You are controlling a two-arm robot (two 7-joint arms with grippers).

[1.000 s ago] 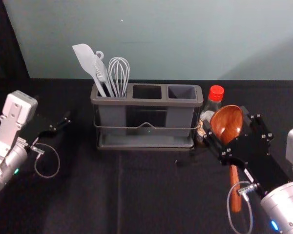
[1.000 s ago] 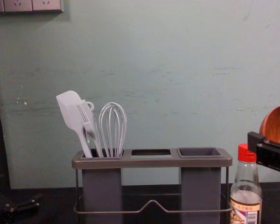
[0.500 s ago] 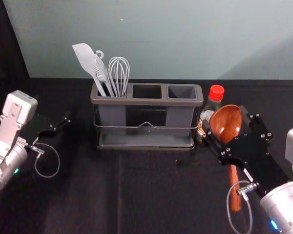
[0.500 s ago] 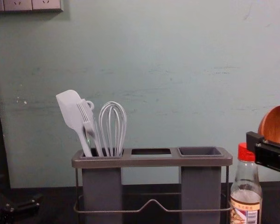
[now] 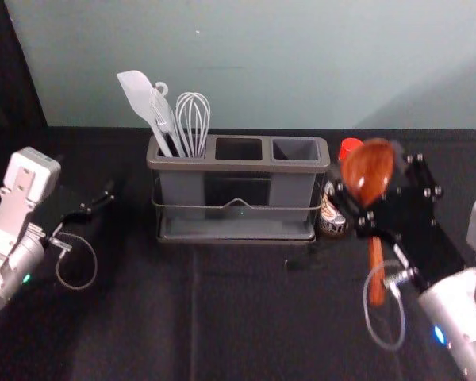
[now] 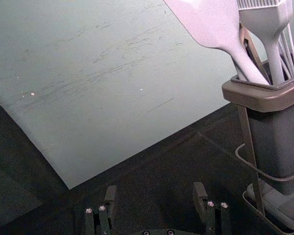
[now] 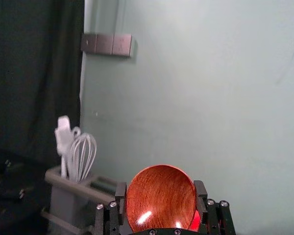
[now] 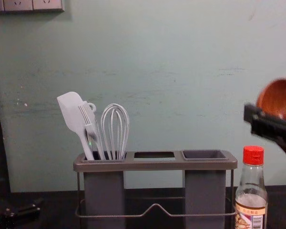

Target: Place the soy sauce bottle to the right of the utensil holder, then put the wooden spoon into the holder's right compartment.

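The right hand (image 5: 368, 176) pinches the wooden spoon (image 5: 375, 274) at its bowl, bowl up and handle hanging, to the right of the utensil holder (image 8: 155, 165). The soy sauce bottle (image 8: 250, 200) stands upright on the counter (image 5: 246, 317) just beside the holder's right end, while the left hand (image 5: 101, 198) is parked left of the holder, spread.
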